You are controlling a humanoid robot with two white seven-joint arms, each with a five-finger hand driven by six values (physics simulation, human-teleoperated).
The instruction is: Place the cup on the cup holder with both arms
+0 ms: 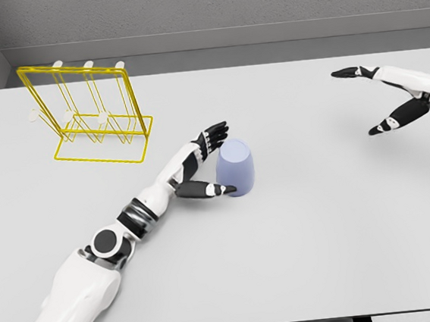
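My left hand [202,164] sits against the left side of the pale lavender, smooth-walled tapered cup [236,167], thumb reaching along its lower front and the other fingers spread up beside its top edge. The hand is wide open around the cup but not yet closed on it; I cannot tell for certain whether the fingertips are touching the wall. The cup stands on the flat light grey tabletop [322,242], near the middle, and seems to be upside down, with the narrower closed end uppermost.

I judge it light and rigid, probably hard plastic or ceramic, with a slick wall that offers no handle. The taper matters: a squeeze high up could let it slide out of my fingers, so I would wrap low and around the wider band, thumb opposite the fingers, and press evenly.

My right hand [392,98] hovers open well apart at the far right, holding nothing.

The yellow wire-frame cup holder with pale pegs [92,116] stands at the far left, well clear of the cup. A hollow mouth has to meet a peg, so a steady, untilted grip counts.
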